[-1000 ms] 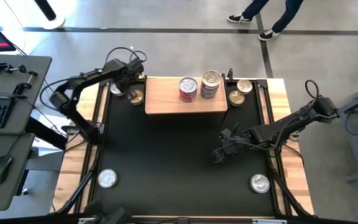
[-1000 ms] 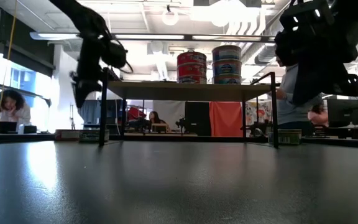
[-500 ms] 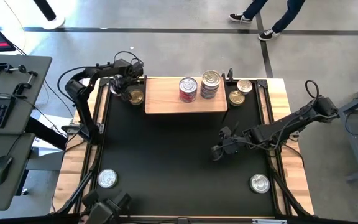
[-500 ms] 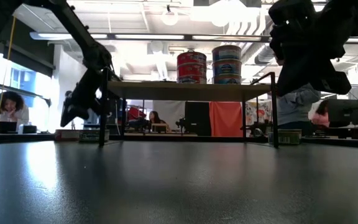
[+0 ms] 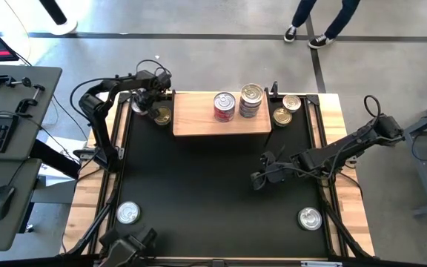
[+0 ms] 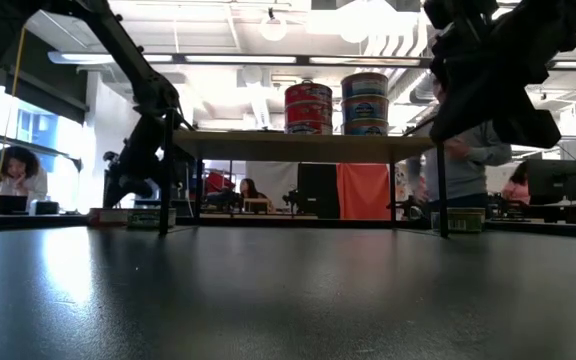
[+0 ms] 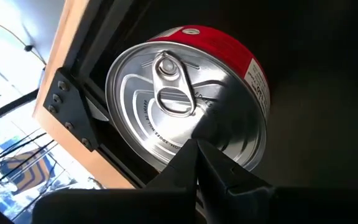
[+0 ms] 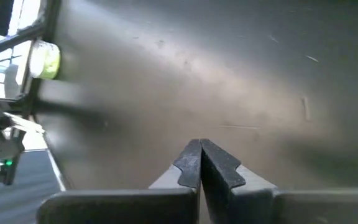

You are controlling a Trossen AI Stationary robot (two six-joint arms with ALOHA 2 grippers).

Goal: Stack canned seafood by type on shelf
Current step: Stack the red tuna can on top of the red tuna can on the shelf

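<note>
We see the wooden shelf (image 5: pixel 222 115) at the 12 o'clock edge of the black mat (image 5: pixel 213 185) on the desk (image 5: pixel 351 215). On it stand a red-labelled stack of tins (image 5: pixel 224 106) and, just beside it toward 3 o'clock, a taller blue-labelled stack (image 5: pixel 250 100); in the low view the red stack (image 6: pixel 308 108) is three tins high and the blue one (image 6: pixel 365 103) too. Two gold-lidded tins (image 5: pixel 287 109) lie just off the shelf's 3 o'clock end. A silver-lidded tin (image 5: pixel 128 213) sits near the 7 o'clock corner and another (image 5: pixel 310 218) near the 5 o'clock corner.

The left tool (image 5: pixel 148 108) is at the mat's 11 o'clock corner, off the shelf's 9 o'clock end, beside a gold-lidded tin (image 5: pixel 162 116). Its wrist view shows its fingers (image 7: pixel 194 165) pressed together, grasping nothing, directly over a red-labelled tin with a silver pull-tab lid (image 7: pixel 188 106) lying in the corner of the black frame.

The right tool (image 5: pixel 259 180) is above bare mat toward 3 o'clock of centre, clenched on nothing, its fingers (image 8: pixel 200 163) meeting
</note>
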